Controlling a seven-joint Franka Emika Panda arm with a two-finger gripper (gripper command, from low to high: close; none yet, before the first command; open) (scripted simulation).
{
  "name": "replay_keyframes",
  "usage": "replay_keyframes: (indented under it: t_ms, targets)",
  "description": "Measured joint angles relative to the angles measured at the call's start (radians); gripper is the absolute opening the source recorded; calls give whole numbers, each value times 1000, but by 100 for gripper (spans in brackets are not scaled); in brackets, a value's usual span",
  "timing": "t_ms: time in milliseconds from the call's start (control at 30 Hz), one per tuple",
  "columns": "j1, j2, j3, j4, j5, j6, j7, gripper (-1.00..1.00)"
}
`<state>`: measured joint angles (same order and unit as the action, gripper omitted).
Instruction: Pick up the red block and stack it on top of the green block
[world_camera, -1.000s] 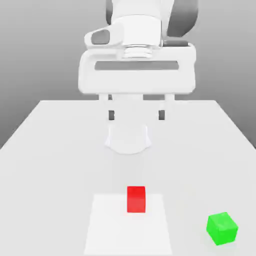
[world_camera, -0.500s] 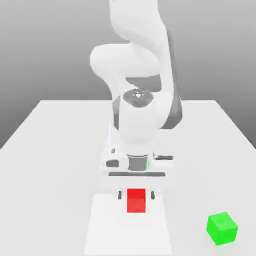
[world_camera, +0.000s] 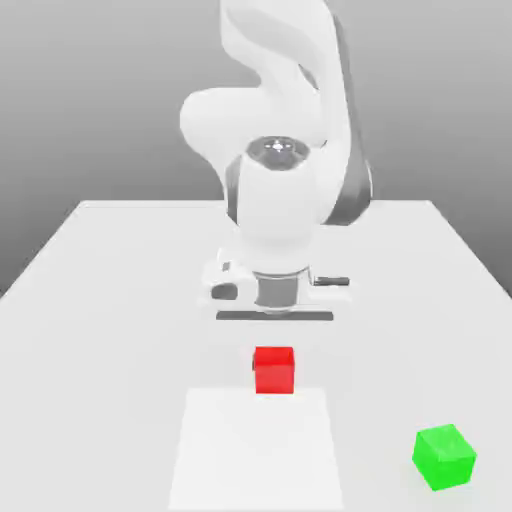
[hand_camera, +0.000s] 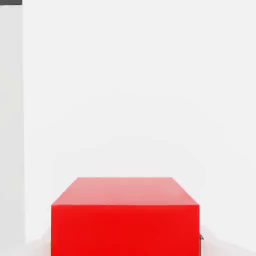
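Gripper (world_camera: 274, 368) is clamped on the red block (world_camera: 274, 370), raised off the table (world_camera: 100, 300). Green block (world_camera: 445, 457) lies toward the exterior view's right, nearer the camera, well apart.

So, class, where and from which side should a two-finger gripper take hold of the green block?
Take the green block by two opposite side faces, coming straight down from above. It is a small cube lying flat on the table, turned so that a corner faces the exterior view. The grasp should therefore be rotated to land on flat faces, not on corners.
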<state>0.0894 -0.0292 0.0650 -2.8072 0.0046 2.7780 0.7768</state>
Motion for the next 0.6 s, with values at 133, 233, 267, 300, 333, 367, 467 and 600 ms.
replay_keyframes:
  t_ms: [133, 233, 267, 300, 333, 367, 467, 600]
  targets:
    - [82, 63, 48, 140, -14, -78, -142, -100]
    - [137, 115, 89, 248, -31, -135, -246, -100]
    - [152, 133, 103, 285, -39, -154, -280, -100]
    - [165, 151, 118, 321, -47, -173, -313, -100]
    - [176, 172, 130, 351, -57, -184, -339, -100]
    - [181, 201, 136, 368, -70, -172, -345, -100]
    - [202, 303, 117, 386, -118, -90, -326, -100]
    - [208, 332, 109, 389, -130, -65, -318, 100]
